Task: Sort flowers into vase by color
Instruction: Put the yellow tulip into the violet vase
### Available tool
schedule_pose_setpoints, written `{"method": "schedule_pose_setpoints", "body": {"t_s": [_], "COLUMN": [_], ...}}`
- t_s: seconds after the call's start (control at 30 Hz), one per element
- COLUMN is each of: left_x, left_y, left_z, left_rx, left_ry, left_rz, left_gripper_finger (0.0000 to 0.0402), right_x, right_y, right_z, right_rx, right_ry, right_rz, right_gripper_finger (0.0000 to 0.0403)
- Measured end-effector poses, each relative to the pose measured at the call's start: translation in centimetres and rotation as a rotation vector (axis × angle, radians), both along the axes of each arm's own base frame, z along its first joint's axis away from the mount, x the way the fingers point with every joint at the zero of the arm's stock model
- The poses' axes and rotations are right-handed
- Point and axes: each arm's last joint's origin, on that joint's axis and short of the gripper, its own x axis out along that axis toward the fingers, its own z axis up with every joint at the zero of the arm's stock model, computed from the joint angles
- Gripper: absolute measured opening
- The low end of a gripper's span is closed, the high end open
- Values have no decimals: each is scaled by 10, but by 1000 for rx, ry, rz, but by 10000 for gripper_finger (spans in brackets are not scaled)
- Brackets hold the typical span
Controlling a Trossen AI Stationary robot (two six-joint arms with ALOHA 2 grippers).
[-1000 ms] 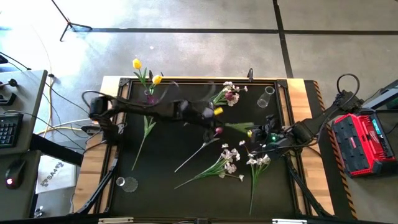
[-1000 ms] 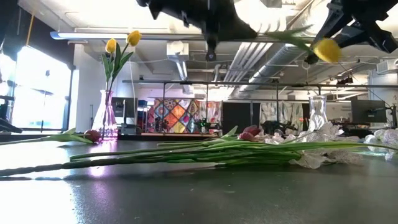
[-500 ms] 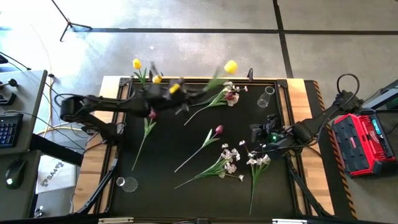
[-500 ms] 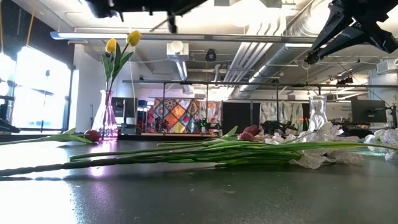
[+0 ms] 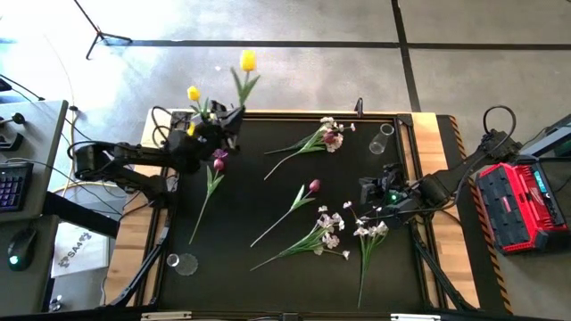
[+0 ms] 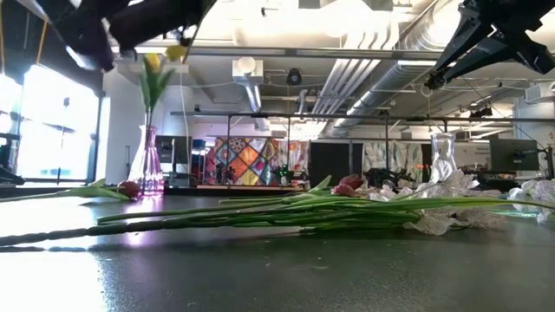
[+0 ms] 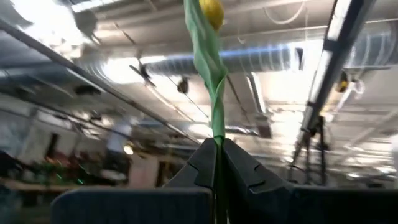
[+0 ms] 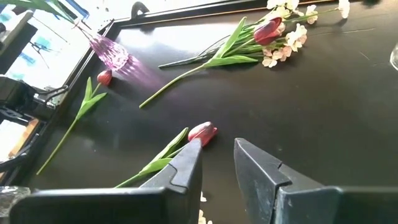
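Note:
My left gripper (image 5: 234,115) is raised over the table's far left corner, shut on a yellow tulip (image 5: 248,61) whose head stands above it. Just below stands the purple glass vase (image 6: 147,165), with two yellow tulips (image 5: 193,93) in it. My right gripper (image 5: 368,192) hovers open right of centre, near a red tulip (image 8: 202,132) lying flat. Another red tulip (image 5: 219,163) lies by the vase. White blossom sprays (image 5: 330,227) lie near the right gripper, and one spray with a red tulip (image 5: 328,135) lies at the far side. My left gripper pinches the yellow tulip's green stem (image 7: 217,134) between its two fingers, well below the head (image 7: 211,11). The stem runs up from the fingertips, so the flower stands upright, lifted clear of the table. The stem below the fingers is hidden.
A clear glass (image 5: 382,135) stands at the far right and another (image 5: 183,264) at the near left corner. Black tray rim (image 5: 285,114) frames the work area. Bare black surface lies between the vase and the middle flowers.
My left arm has swung from the table's middle, beside the right gripper, back toward the far left corner, carrying the yellow tulip. The tulip has turned from lying level to standing upright above the vase. My right gripper has kept still.

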Motion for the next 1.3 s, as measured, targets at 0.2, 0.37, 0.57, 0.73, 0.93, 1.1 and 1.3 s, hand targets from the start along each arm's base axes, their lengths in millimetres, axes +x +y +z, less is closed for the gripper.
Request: {"method": "schedule_pose_setpoints", "body": {"t_s": [0.2, 0.37, 0.57, 0.73, 0.93, 1.1, 1.3], "left_x": [-23, -23, -7, 5, 25, 39, 47], "left_y": [15, 14, 8, 4, -4, -16, -26], "left_z": [-12, -2, 11, 24, 34, 37, 27], "left_rx": [-21, 40, 134, 176, 211, 218, 218], "left_ry": [-13, -30, 49, 100, 258, 364, 488], "left_rz": [93, 17, -127, -204, -382, -441, -477], "left_gripper_finger": [0, 0, 0, 0, 0, 0, 0], "right_x": [0, 0, 6, 22, 55, 73, 88], "right_y": [0, 0, 3, 4, -10, -24, -35], "right_z": [0, 0, 4, 13, 45, 72, 87], "right_rx": [-14, -18, -70, -95, -257, -518, -755], "right_ry": [15, 12, -35, -89, -233, -357, -449], "right_rz": [14, 15, 49, 129, 321, 446, 489], "right_gripper_finger": [83, 83, 83, 83, 83, 84, 136]}}
